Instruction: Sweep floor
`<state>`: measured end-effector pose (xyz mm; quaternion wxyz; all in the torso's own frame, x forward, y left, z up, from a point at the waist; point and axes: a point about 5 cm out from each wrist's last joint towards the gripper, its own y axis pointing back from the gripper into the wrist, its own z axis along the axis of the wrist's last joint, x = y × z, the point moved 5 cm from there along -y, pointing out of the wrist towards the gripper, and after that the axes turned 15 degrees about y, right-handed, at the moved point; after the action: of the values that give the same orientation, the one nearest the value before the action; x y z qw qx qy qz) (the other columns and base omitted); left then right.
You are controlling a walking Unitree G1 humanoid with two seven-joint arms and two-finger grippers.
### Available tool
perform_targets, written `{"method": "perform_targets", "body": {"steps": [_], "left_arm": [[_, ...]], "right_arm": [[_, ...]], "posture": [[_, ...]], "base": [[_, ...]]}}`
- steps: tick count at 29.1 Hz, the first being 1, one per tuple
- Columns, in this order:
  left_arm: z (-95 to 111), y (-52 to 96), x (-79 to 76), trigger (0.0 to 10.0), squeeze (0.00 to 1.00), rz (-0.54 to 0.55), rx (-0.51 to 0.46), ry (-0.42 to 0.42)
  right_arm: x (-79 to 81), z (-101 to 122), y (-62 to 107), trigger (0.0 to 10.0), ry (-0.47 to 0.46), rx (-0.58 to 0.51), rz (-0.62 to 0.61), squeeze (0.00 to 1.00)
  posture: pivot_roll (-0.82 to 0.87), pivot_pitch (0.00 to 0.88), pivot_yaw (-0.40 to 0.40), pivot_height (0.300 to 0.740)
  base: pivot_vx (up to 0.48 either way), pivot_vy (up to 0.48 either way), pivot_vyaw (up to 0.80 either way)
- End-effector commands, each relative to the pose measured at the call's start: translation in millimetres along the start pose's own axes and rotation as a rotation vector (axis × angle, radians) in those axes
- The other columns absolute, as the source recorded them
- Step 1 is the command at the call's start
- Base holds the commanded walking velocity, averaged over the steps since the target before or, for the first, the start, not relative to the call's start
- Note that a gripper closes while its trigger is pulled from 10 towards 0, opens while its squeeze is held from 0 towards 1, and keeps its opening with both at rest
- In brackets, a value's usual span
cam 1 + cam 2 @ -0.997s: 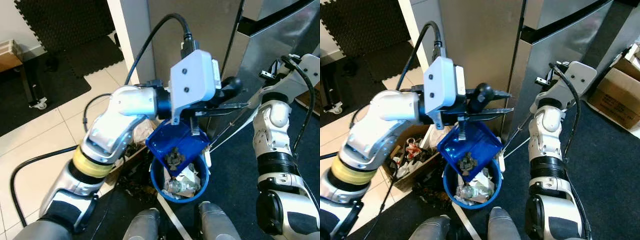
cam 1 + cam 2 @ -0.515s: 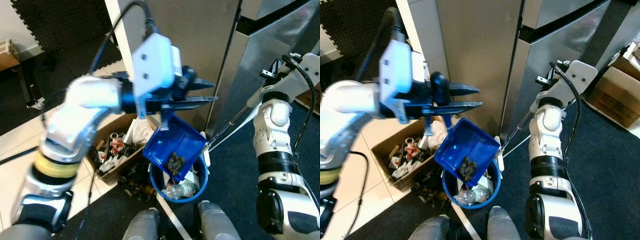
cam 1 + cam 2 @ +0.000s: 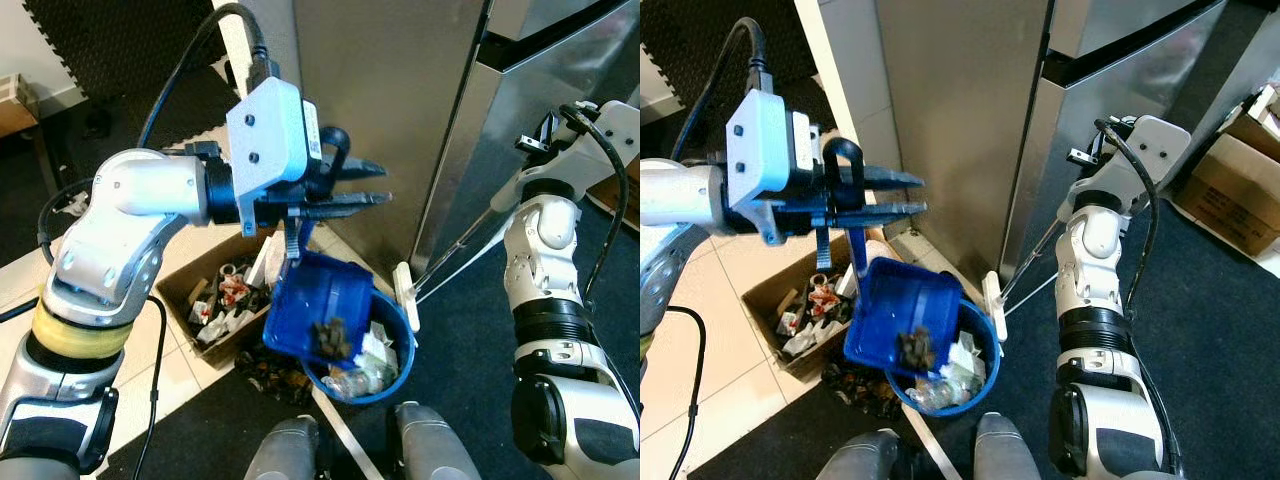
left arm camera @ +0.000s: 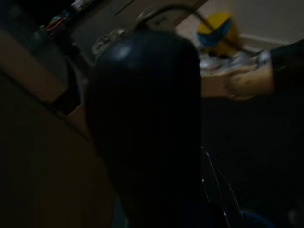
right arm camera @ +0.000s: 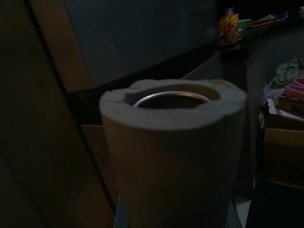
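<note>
The left gripper (image 3: 340, 195) has its fingers clenched on the handle of the blue dustpan (image 3: 318, 312), which hangs tilted over the blue bin (image 3: 385, 345), dark debris (image 3: 327, 333) at its lip. The right gripper (image 3: 535, 150) holds the broom (image 3: 440, 275) by its pole; I cannot tell how its fingers sit. A cardboard box (image 3: 215, 295) of rubbish stands beside the bin.
</note>
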<state>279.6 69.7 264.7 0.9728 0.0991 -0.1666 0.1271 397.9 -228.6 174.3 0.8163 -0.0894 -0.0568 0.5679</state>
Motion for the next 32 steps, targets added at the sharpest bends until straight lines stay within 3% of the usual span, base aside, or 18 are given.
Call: {"method": "perform_targets", "body": {"steps": [1, 7, 15, 18, 21, 25, 26, 27, 29, 31, 32], "left_arm": [[-3, 1.8, 18.2, 10.0, 0.00, 0.090, 0.070, -0.128], [1, -2.8, 49.0, 10.0, 0.00, 0.265, 0.050, -0.190], [3, -22.5, 37.9, 10.0, 0.00, 0.172, -0.006, -0.190], [12, -32.8, 31.6, 10.0, 0.00, 0.134, -0.070, -0.181], [18, -35.0, 31.0, 10.0, 0.00, 0.126, -0.103, -0.160], [35, -38.9, 29.9, 10.0, 0.00, 0.087, -0.197, -0.059], [35, -39.8, 28.8, 10.0, 0.00, 0.075, -0.189, -0.082], [40, -39.6, 29.9, 10.0, 0.00, 0.071, -0.222, -0.033], [44, -39.0, 30.4, 10.0, 0.00, 0.068, -0.233, -0.032], [42, -39.6, 29.8, 10.0, 0.00, 0.063, -0.203, -0.093], [41, -39.3, 30.5, 10.0, 0.00, 0.062, -0.206, -0.071]], "right_arm": [[0.1, 1, -1.4, 10.0, -0.011, -0.003, -0.005, 0.00], [0.5, 1, -2.3, 10.0, -0.013, -0.003, -0.006, 0.00], [1.4, 4, -4.8, 10.0, -0.011, -0.011, -0.001, 0.00], [0.9, 3, -4.5, 10.0, -0.010, -0.009, 0.000, 0.00], [1.0, 3, -4.4, 10.0, -0.010, -0.009, 0.000, 0.00], [0.9, 2, -4.7, 10.0, -0.010, -0.009, -0.001, 0.00], [1.1, 2, -4.7, 10.0, -0.010, -0.008, -0.001, 0.00], [1.3, 2, -4.5, 10.0, -0.010, -0.008, -0.001, 0.00], [1.1, 2, -4.5, 10.0, -0.010, -0.008, -0.001, 0.00], [0.4, 2, -4.5, 10.0, -0.010, -0.008, -0.003, 0.00], [0.5, 2, -4.4, 10.0, -0.010, -0.008, -0.003, 0.00]], "posture": [[0.05, 0.000, 0.029, 0.740], [0.05, 0.000, 0.027, 0.740], [0.04, 0.000, 0.022, 0.740], [0.04, 0.000, 0.022, 0.740], [0.04, 0.000, 0.022, 0.740], [0.04, 0.000, 0.022, 0.740], [0.04, 0.000, 0.022, 0.740], [0.04, 0.000, 0.024, 0.740], [0.04, 0.000, 0.024, 0.740], [0.04, 0.000, 0.021, 0.740], [0.04, 0.000, 0.022, 0.740]], "base": [[0.000, 0.000, 0.00], [0.000, 0.000, 0.00], [0.000, 0.000, 0.00], [0.000, 0.000, 0.00], [0.000, 0.000, 0.00], [0.000, 0.000, 0.00], [0.000, 0.000, 0.00], [0.000, 0.000, 0.00], [0.000, 0.000, 0.00], [0.000, 0.000, 0.00], [0.000, 0.000, 0.00]]}}
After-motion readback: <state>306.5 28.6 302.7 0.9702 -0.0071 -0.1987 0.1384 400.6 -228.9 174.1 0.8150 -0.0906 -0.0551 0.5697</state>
